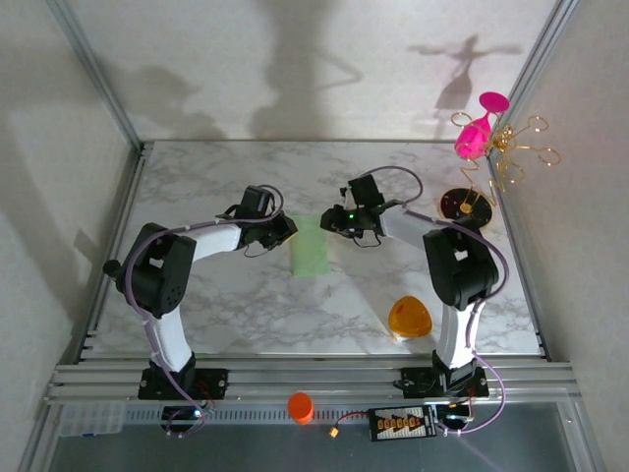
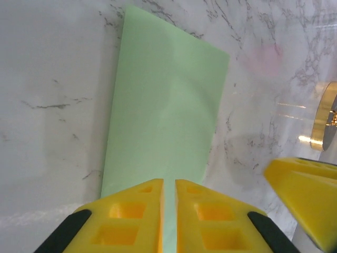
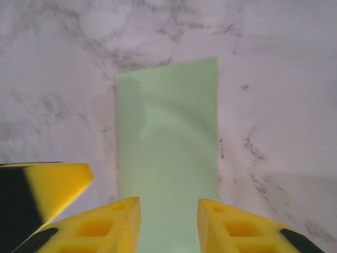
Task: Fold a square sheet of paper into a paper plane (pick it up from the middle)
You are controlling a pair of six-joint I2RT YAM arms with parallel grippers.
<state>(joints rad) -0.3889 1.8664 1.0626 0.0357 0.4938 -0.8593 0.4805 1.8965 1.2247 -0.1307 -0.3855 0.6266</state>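
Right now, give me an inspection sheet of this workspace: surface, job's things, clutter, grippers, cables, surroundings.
Surface: marble table, no spills seen.
Job's things: paper, pale green, lying flat as a rectangle longer than it is wide, between the two arms.
Clutter: orange triangle near the right arm's base; gold stand with pink glass at far right; orange cap on the front rail.
Grippers: left gripper slightly open over the paper; right gripper open, paper between its jaws.
Cables: purple cables along both arms, off the paper.
Surroundings: white walls, metal frame.
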